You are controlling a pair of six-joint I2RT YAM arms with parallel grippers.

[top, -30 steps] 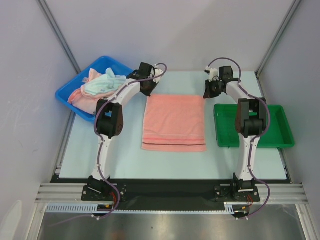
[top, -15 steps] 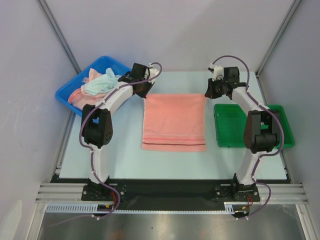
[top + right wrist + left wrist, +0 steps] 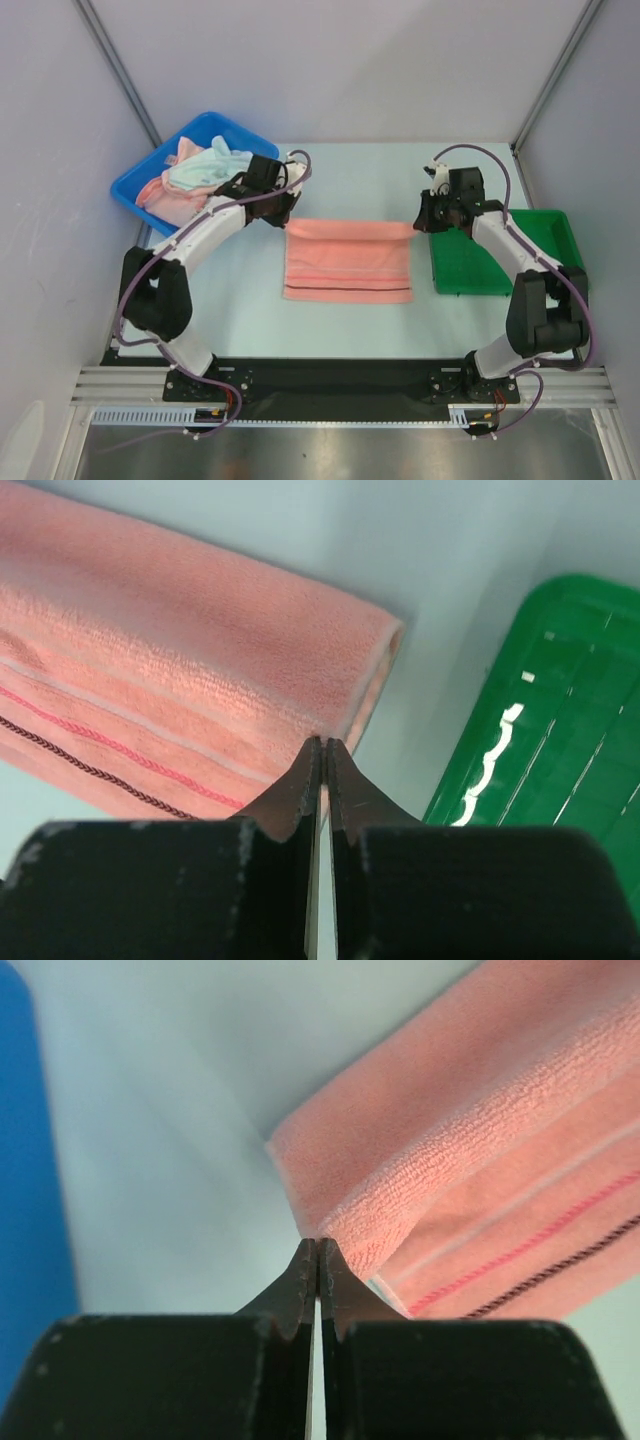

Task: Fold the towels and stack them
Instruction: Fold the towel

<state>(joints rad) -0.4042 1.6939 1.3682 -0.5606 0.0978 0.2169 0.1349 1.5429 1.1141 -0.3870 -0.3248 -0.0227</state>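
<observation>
A salmon-pink towel [image 3: 347,260] with a dark stripe near its front edge lies in the middle of the table, its far part doubled over toward the front. My left gripper [image 3: 287,217] is shut on the towel's far left corner [image 3: 330,1235]. My right gripper [image 3: 416,224] is shut on the far right corner [image 3: 340,730]. Both hold the folded edge a little above the lower layer. More towels, pink and pale mint [image 3: 195,172], lie heaped in a blue bin [image 3: 135,185] at the far left.
An empty green tray [image 3: 545,262] sits on the right side of the table, next to the right arm; its rim shows in the right wrist view [image 3: 560,710]. Grey walls and metal posts close off the back and sides.
Both grippers have drawn the towel's far edge toward the front, folding it over itself. The flat towel now looks about three-quarters as deep as before.
</observation>
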